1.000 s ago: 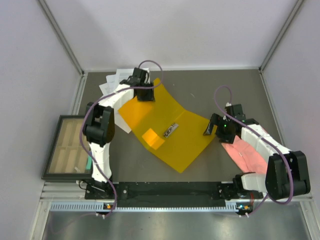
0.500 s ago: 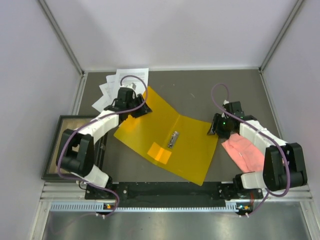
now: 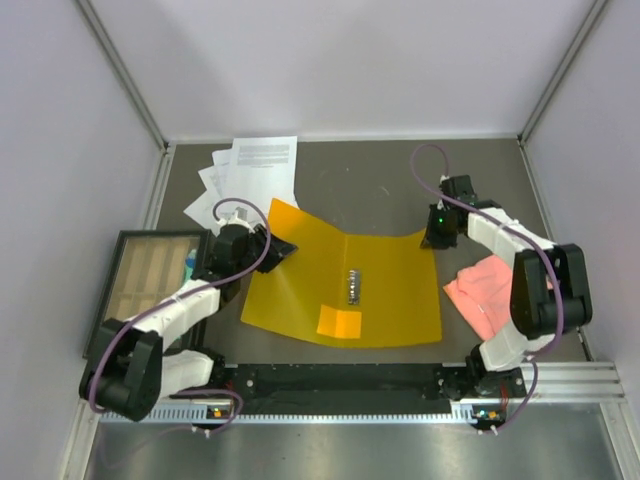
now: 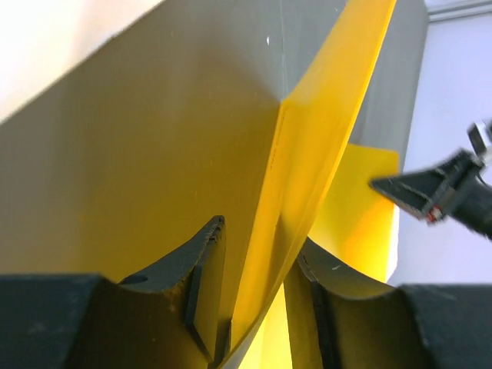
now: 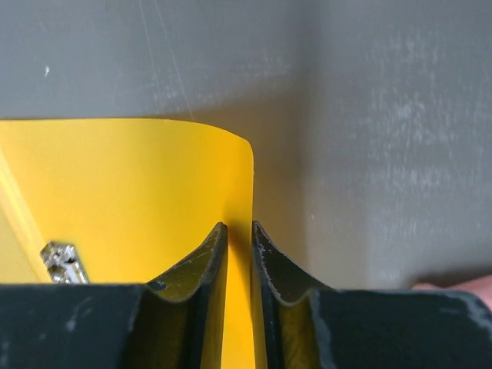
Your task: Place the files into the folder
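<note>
folder [image 3: 300, 290] open; right end effector [image 5: 238, 224] pinching edge, left end effector [image 4: 261, 234] straddling corner, grip unclear

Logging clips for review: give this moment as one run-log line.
folder open on table | left gripper clamps its left edge | right gripper clamps its right corner | papers outside

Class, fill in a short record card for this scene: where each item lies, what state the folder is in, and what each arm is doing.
Folder: folder lies open on the table, metal clip showing at its middle
Files: files fanned loose at the far left, none inside the folder
Left arm: left gripper, jaws closed on the folder's far left corner
Right arm: right gripper, jaws closed on the folder's far right corner
Other items: pink cloth on the right; tray on the left
</note>
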Robot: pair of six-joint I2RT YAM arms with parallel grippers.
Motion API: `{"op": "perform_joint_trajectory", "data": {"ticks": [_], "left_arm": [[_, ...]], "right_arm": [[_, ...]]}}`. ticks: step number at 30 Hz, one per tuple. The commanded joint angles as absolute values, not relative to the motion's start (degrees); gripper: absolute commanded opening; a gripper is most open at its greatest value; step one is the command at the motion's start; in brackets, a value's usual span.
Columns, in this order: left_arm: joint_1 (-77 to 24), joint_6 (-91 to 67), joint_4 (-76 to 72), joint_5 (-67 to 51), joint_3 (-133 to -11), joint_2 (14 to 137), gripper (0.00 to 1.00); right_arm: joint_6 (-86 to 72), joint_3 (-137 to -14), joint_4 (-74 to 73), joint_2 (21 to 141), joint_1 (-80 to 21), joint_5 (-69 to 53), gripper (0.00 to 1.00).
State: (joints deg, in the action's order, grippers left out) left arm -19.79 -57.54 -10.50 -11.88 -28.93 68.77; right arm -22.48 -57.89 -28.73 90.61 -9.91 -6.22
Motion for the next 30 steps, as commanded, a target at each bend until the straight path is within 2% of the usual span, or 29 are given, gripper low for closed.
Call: {"op": "perform_joint_trajectory", "data": {"ticks": [1,2,3,5,13,14,16,17,23,26,27,30], "left_arm": [[-21.4,-56.2,-6.8,-13.7,-25.9,63.1,0.11],[-21.5,-55.6,-5.7,-13.7,-25.6,62.4,0.16],[-21.5,-55.5,-5.4,-13.9,-25.1,61.4,0.27],[-21.4,-55.5,-5.5,-14.8,-23.7,60.6,0.38],[-21.4,-55.2,-0.6,-13.9,-23.6,57.7,0.7],[-21.4,-54.6,0.0,-13.4,-23.8,57.1,0.76],[-21.4,-54.1,2.6,-10.7,-24.9,55.9,0.82],[-21.4,-53.5,3.8,-9.8,-25.5,55.6,0.86],[-21.4,-45.5,15.6,-2.0,-33.0,52.7,0.98],[-21.4,-37.8,20.6,2.8,-39.4,50.7,0.98],[-21.4,-36.2,21.1,2.8,-40.9,50.3,0.97],[-21.4,-33.0,17.9,-5.5,-45.9,49.4,0.95]], "right_arm": [[-21.0,-61.9,-26.6,93.6,-10.2,-4.3,0.18],[-20.7,-62.0,-26.6,94.2,-10.2,-4.7,0.28],[-20.0,-62.5,-26.8,94.7,-10.1,-4.8,0.37],[-18.7,-64.6,-29.7,96.2,-10.5,-5.1,0.59],[-16.4,-65.3,-36.4,87.5,-12.7,3.8,0.79],[-16.0,-65.0,-36.7,85.5,-13.0,4.7,0.82],[-15.0,-65.0,-38.2,81.1,-13.6,6.8,0.87],[-14.8,-65.8,-39.0,80.2,-13.7,7.6,0.93],[-15.2,-68.0,-44.6,73.7,-14.6,13.1,0.99],[-15.8,-68.6,-44.7,71.6,-16.2,6.1,0.99],[-16.4,-68.6,-44.0,71.3,-17.1,-0.4,0.98],[-20.5,-65.6,-37.6,70.3,-19.2,-16.0,0.96]]}}
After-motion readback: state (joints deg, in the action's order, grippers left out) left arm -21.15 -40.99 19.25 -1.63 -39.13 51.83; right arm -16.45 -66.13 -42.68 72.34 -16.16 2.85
